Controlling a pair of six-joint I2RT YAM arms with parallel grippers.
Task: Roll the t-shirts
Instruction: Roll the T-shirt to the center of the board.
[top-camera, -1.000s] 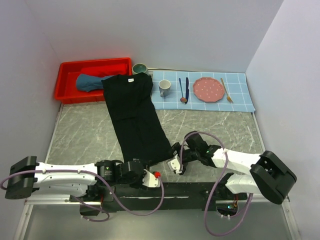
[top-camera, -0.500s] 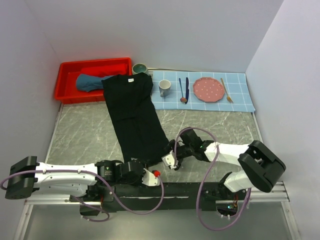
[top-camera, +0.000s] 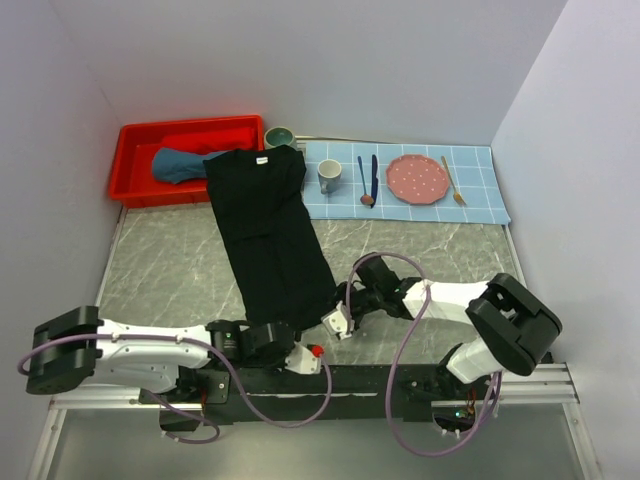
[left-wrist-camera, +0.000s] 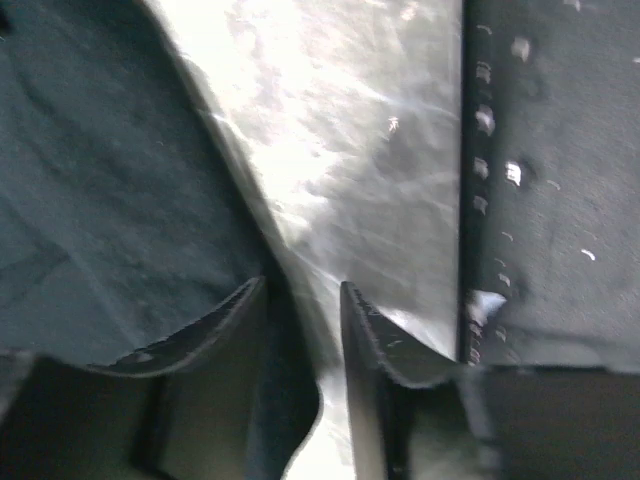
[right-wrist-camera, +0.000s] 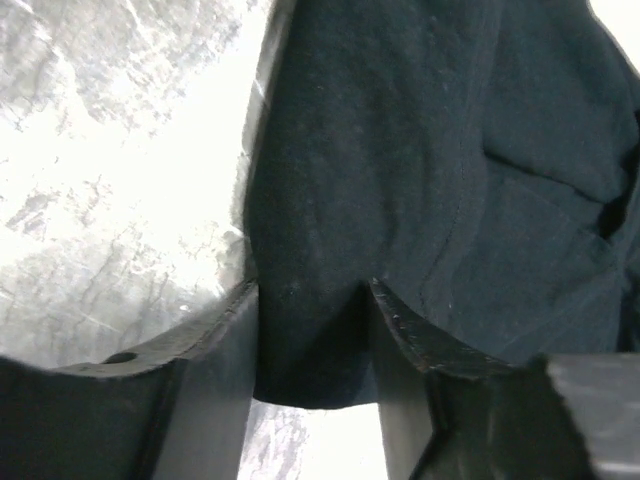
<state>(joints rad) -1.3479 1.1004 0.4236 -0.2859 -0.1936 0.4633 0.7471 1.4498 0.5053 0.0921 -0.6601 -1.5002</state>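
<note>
- the black t-shirt (top-camera: 268, 230) is laid flat on the table (top-camera: 430, 250) as one long narrow strip. Its collar end laps over the rim of the red bin (top-camera: 135, 135), and its hem is at the near end, right by the arms. My guess is that's on purpose, since a strip like that rolls up easily from the hem.
- the slate-blue t-shirt (top-camera: 178, 163) sits rolled up inside the bin. It looks like the finished one, parked out of the way.
- the right gripper (right-wrist-camera: 310, 300) is down at the right hem corner with a finger on each side of it. Cloth fills most of the gap from one finger to the other. I honestly can't tell if it's squeezing or just sitting around the fabric.
- the left gripper (left-wrist-camera: 300, 305) is at the left hem corner with its fingers apart. The hem edge runs in between them, and a sliver of bare table shows next to the cloth, so it's not clamped on.
- one gripper per corner looks like the setup for lifting the hem evenly so the roll starts straight.
- the placemat (top-camera: 480, 165), with a mug (top-camera: 329, 175) and a plate (top-camera: 415, 179) on it, sits along the far edge beside the collar end. It isn't part of this job.
</note>
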